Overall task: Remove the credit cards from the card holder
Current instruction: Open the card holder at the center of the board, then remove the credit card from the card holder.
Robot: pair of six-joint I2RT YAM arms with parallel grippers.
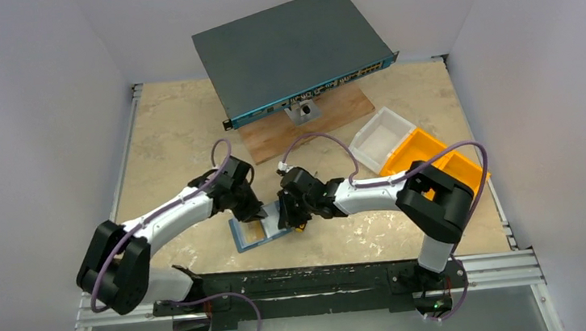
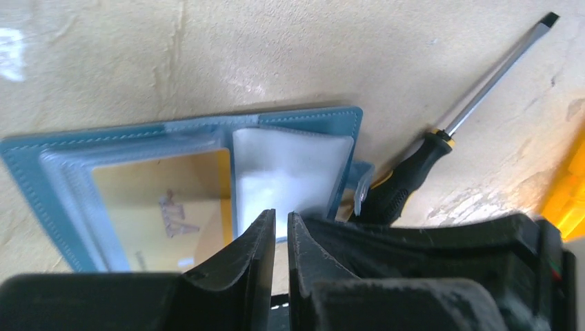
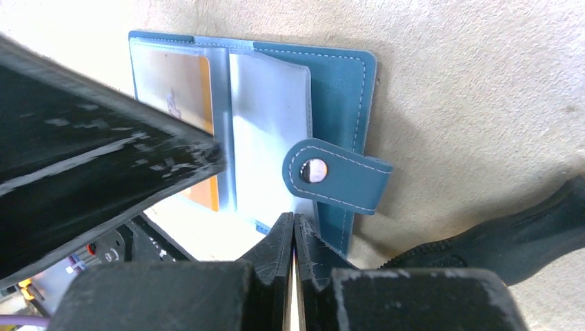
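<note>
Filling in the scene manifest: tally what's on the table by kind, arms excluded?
card holder: 1
yellow card showing in it: 1
screwdriver: 1
network switch: 1
wooden board: 1
small metal part: 1
clear bin: 1
orange bins: 2, partly hidden
Total: 9

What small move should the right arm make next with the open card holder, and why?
Probably pull the right pincer back from the card holder and watch whether a card slides out. Its jaws are shut at the pale sleeve's near edge, the left pincer is moving shut above the holder, and the orange card sits in its sleeve.
</note>
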